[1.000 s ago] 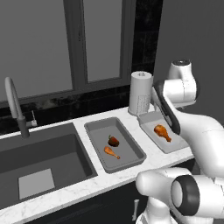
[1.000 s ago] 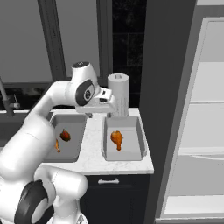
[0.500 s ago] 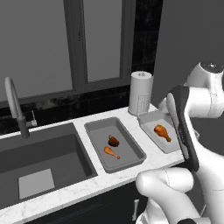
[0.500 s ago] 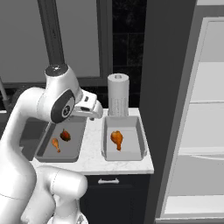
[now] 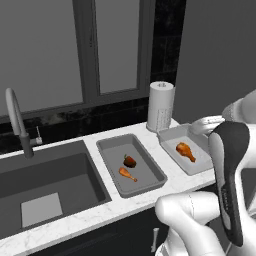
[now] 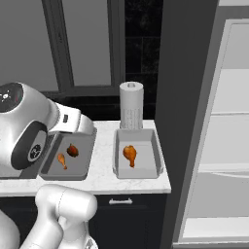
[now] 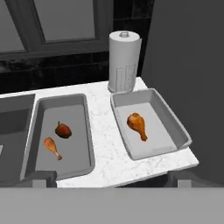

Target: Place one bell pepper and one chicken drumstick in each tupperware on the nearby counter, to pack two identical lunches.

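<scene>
Fingers [image 7: 43,178] spread wide, holding nothing, well above the counter [image 7: 105,127] and both tupperware [image 7: 33,131].

Counter [image 7: 105,131]: two tupperware [image 7: 37,131], paper-towel roll [image 7: 124,61]

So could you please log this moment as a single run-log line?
left tub: pepper + drumstick | right tub: drumstick, no pepper | gripper: open, empty, short of the counter

Two grey shallow tupperware tubs sit side by side on the white desk [image 7: 105,131]: the 9 o'clock tub [image 7: 30,144] holds one bell pepper [image 7: 63,130] and one drumstick [image 7: 52,148], the 3 o'clock tub [image 7: 177,131] one drumstick [image 7: 138,124].
</scene>
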### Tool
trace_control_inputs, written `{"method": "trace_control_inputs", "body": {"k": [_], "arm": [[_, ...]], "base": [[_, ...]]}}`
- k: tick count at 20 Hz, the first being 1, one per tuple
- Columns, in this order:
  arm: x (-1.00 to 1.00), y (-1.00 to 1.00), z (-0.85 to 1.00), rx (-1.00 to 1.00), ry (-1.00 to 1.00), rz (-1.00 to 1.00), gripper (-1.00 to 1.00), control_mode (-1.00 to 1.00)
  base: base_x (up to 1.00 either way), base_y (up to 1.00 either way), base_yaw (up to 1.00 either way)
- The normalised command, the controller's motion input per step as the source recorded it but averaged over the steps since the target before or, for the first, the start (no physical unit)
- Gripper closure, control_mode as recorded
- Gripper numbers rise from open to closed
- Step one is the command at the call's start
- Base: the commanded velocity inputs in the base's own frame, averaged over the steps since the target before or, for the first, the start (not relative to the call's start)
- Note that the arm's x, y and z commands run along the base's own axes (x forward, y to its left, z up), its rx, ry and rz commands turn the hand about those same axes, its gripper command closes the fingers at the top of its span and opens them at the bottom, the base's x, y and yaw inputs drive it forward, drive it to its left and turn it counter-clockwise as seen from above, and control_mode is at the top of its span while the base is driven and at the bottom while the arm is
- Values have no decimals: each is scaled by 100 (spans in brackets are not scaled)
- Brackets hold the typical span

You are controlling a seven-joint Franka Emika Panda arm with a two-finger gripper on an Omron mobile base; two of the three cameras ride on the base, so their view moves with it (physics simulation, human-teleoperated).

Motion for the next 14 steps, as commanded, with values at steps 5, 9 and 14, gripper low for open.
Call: {"method": "trace_control_inputs", "body": {"k": [5,9,14], "arm": [[-40,-1,15,-1,-9,0,-100,100],[0,0,0,0,0,0,-100,100],[0,0,0,0,0,0,-100,100]], "base": [[-60,-13,0],[-47,-77,0],[-7,-100,0]]}}
